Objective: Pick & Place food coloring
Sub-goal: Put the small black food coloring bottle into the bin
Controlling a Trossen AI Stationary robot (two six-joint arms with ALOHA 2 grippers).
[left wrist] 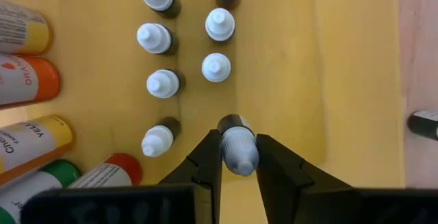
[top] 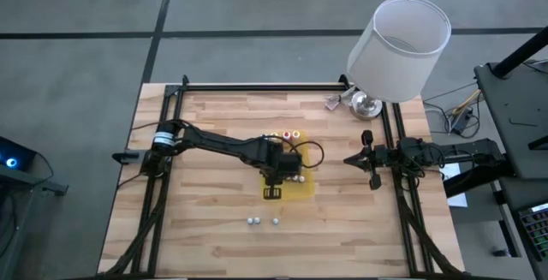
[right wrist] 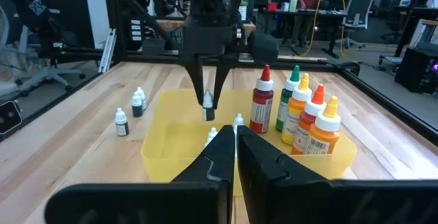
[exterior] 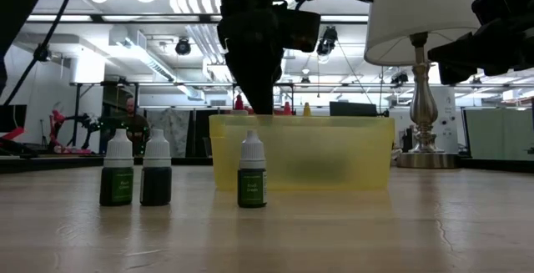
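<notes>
Bottle [left wrist: 237, 147], small with a white cap, is pinched between the fingers of the left end effector [left wrist: 238, 157], held over the yellow tray [right wrist: 159, 157] near the middle of the surface [top: 205, 229]. The wrist view shows it hanging just beside two short rows of small bottles [left wrist: 185, 53] already standing in the tray.

To do this step well, the arm probably should lower straight down into the free spot at the end of the nearer row, keep the bottle upright, and let go only once its base sits on the tray floor. A sideways drift could tip the neighbours, which stand close together.

Larger bottles [right wrist: 301, 111] with red, green, orange and yellow caps fill one end of the tray and narrow the room there. Three small bottles [exterior: 154, 173] wait on the surface outside the tray, apart from it, still to be moved.

The right end effector [right wrist: 235, 157] rests with fingers pressed together at the right edge of the surface, holding nothing. A lamp [top: 398, 49] stands at the far right corner, well clear of the work.
</notes>
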